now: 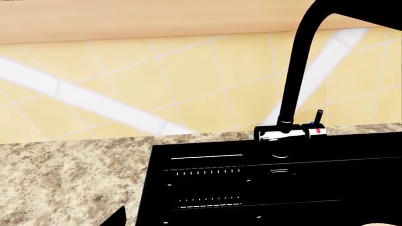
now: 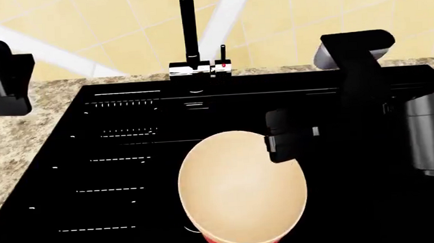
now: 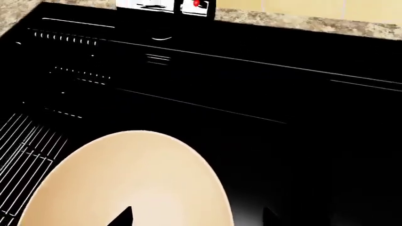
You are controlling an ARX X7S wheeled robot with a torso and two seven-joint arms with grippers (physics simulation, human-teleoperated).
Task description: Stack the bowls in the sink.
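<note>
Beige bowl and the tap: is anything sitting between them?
No. In the head view only bare black sink floor lies between the beige bowl and the tap.

Flat, even simulator light, glossy black sink swallowing detail into near-solid black, thin white highlights tracing its ridges, pale streaks crossing the wall tiles, edges sharp.
</note>
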